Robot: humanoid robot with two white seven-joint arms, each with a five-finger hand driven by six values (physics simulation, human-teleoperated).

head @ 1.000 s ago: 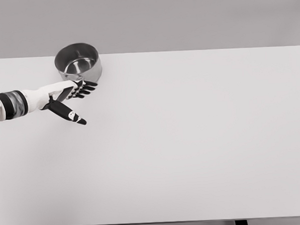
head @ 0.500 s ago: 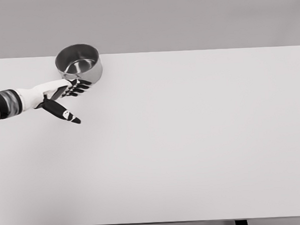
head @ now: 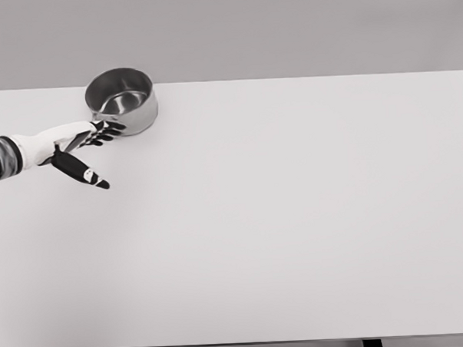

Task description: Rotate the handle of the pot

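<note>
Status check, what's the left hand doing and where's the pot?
Left hand open, fingers beside the steel pot, no grip. Pot upright at table's far left. Right arm not in view. Nothing in the way.

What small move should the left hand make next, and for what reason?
Probably a small move back to the left, still open, to bring the fingers along the handle and away from the pot's body. The left hand is open, thumb spread, its fingertips just at the near side of the pot, and it holds nothing. The handle itself is hard to make out behind the hand.
</note>
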